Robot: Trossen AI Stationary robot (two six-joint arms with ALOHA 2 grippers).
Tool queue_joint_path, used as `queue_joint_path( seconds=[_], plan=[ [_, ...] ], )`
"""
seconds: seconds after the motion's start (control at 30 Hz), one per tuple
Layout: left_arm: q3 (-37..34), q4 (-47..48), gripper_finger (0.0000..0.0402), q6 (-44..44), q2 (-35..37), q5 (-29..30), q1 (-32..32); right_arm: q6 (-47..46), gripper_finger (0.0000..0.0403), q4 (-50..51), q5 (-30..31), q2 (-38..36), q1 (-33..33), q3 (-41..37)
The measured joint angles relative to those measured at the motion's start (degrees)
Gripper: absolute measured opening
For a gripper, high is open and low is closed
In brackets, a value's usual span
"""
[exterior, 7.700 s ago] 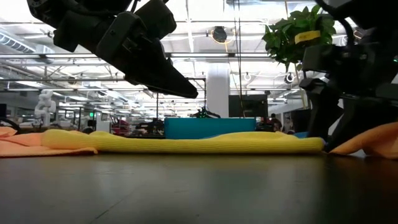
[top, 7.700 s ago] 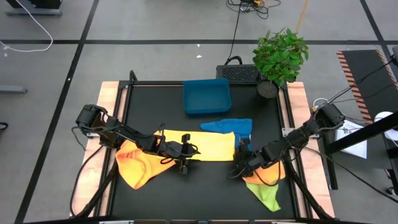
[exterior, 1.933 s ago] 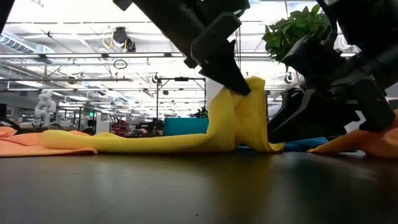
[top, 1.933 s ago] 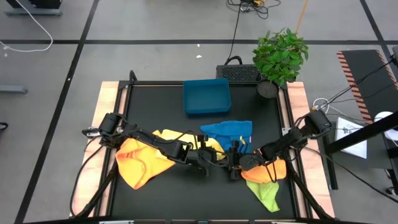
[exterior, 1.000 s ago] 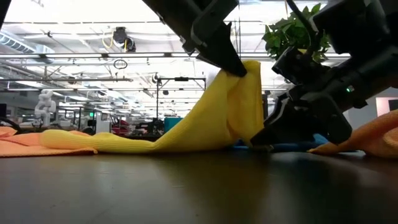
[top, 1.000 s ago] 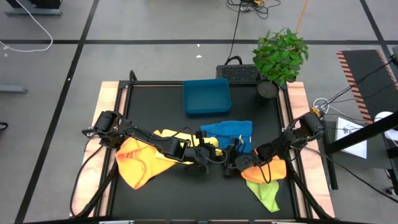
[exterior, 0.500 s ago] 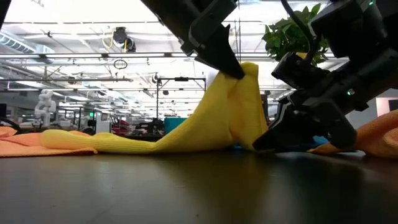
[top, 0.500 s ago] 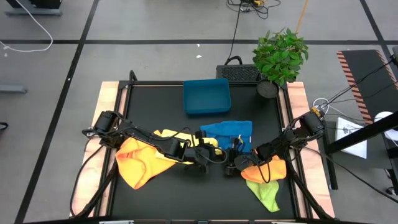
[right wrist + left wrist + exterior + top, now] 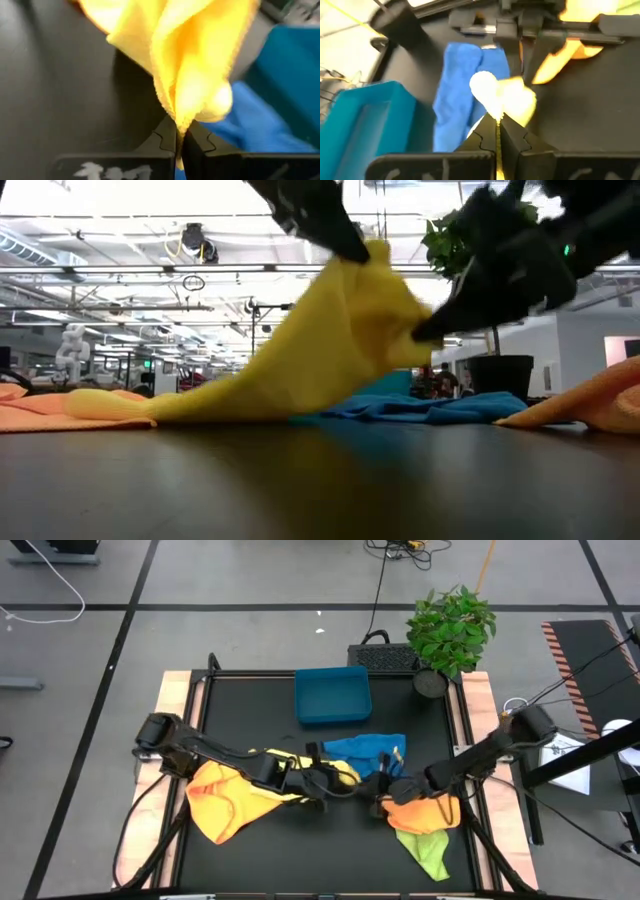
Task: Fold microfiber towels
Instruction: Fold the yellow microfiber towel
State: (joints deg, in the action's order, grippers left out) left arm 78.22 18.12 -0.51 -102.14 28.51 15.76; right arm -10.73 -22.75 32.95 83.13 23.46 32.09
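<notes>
I am holding the pale yellow towel [image 9: 330, 340] up off the counter [image 9: 250, 720] with both arms, and my jaws are pinched tight on its cloth at each end of the raised edge. My left gripper [image 9: 333, 783] is reaching in from the left side toward the middle of the counter, and in my left wrist view its two fingers [image 9: 481, 145] are pressing a thin fold of the yellow cloth between them. My right gripper [image 9: 378, 795] is coming in from the right, just beside the left one, with its fingers [image 9: 165, 137] likewise clamping a hanging bunch of the same towel. The far part of the yellow towel is trailing down to the counter toward the left, where it is meeting the orange-yellow towel [image 9: 228, 802] lying crumpled at the near left. The blue towel [image 9: 365, 752] is lying rumpled just behind my grippers. Another orange towel [image 9: 425, 813] and the lime green towel [image 9: 428, 852] are lying at the near right. The blue tray [image 9: 332, 695] is sitting at the far middle of the counter, beside a potted plant [image 9: 450, 630] at the far right corner.
</notes>
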Motion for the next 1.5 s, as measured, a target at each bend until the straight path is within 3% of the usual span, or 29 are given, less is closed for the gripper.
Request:
queue_joint_path(
  seconds=[0.23, 0.4, 0.7, 1.1, 1.3, 1.5],
  plan=[
    [0.00, 5.04, 0.0003, -3.94, 9.38, 1.90, 1.38, 6.86, 0.0001, 2.34, 1.57, -15.89, 0.32, 1.30],
    [0.12, 6.65, 0.0003, -4.45, 15.12, 4.16, 2.57, 11.02, 0.0001, 6.49, 1.46, -20.60, 0.50, 5.94],
    [0.04, 7.78, 0.0002, -4.30, 20.53, 4.61, 6.78, 14.71, 0.0000, 13.74, -2.83, -18.97, 0.64, 15.66],
    [0.00, 5.30, 0.0001, -5.34, 25.36, 10.89, 13.85, 19.29, 0.0000, 19.68, -3.15, -15.07, 4.03, 28.72],
    [0.00, -0.29, 0.0002, -7.17, 26.23, 11.05, 17.06, 19.11, 0.0000, 22.02, -3.52, -13.60, 5.63, 33.65],
    [0.00, -3.26, 0.0002, -3.58, 26.32, 9.89, 20.52, 14.14, 0.0000, 22.24, -9.52, -12.99, 7.40, 36.12]
  ],
)
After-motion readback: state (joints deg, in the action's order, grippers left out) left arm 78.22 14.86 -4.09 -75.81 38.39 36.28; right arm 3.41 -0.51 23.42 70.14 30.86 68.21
